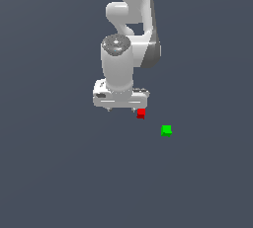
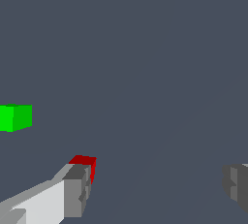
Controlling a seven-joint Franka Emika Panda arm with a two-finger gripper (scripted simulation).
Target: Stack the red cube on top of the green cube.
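End effector: the white end effector (image 2: 155, 189) hangs high over the dark grey bench (image 1: 59, 172), fingers (image 2: 72, 194) spread wide, holding nothing.
Red cube: the tiny bright red plain cube (image 1: 141, 113) sits well below one fingertip, seemingly outside the gap.
Green cube: the tiny bright green plain cube (image 1: 166, 131) rests near the red one, apart, toward the exterior view's right.
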